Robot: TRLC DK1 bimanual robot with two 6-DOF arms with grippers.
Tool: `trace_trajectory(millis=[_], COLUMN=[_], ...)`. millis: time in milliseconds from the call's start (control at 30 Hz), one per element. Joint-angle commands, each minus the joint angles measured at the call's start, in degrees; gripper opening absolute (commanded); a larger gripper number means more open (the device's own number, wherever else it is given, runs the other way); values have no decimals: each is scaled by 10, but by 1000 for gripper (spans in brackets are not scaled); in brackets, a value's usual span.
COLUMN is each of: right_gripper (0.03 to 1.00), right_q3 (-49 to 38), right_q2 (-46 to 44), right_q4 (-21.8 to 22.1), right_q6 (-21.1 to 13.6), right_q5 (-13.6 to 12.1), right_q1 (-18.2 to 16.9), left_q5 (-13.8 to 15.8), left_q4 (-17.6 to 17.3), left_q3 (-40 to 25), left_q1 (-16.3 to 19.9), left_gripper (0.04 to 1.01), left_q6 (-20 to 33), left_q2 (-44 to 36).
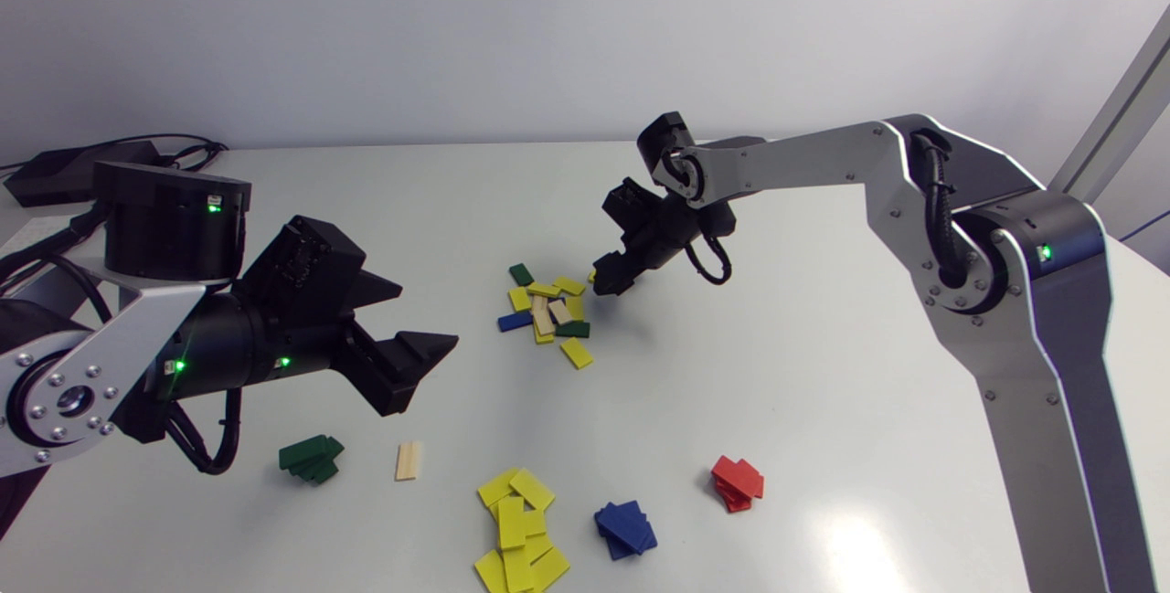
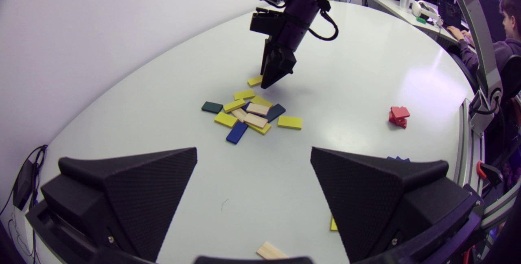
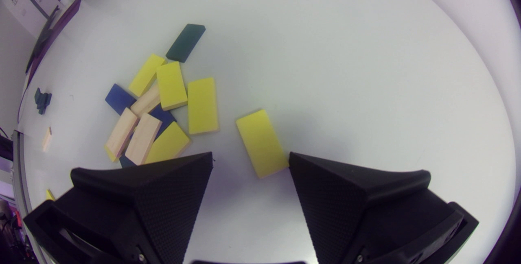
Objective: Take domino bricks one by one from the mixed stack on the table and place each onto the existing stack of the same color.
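The mixed pile [image 1: 548, 310] of yellow, wood, blue and green bricks lies mid-table. Just beyond its right edge my right gripper [image 1: 608, 284] points down at the table. In the right wrist view this gripper [image 3: 250, 156] is open, and a single yellow brick [image 3: 260, 142] lies flat between its fingertips, its near corner against one finger. The same brick [image 2: 255, 80] shows beside the fingers in the left wrist view. My left gripper [image 1: 428, 312] hangs open and empty over the table's left part, well short of the pile [image 2: 250, 113].
Along the front edge stand a green stack [image 1: 312, 458], one wood brick [image 1: 408, 460], a loose yellow stack [image 1: 516, 529], a blue stack [image 1: 625, 527] and a red stack [image 1: 737, 481]. A stray yellow brick [image 1: 576, 353] lies just in front of the pile.
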Motion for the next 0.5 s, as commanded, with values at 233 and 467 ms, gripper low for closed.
trace_trajectory(millis=[233, 467], right_gripper=[364, 323], right_q3=[-1, -11], right_q2=[15, 15], right_q4=[-10, -6], right_q6=[-12, -12], right_q5=[-3, -2], right_q1=[0, 2], left_q5=[6, 6], left_q4=[-2, -1], left_q3=[-11, -13], left_q1=[0, 0], left_gripper=[995, 995], left_q6=[-11, -10], left_q2=[-5, -5])
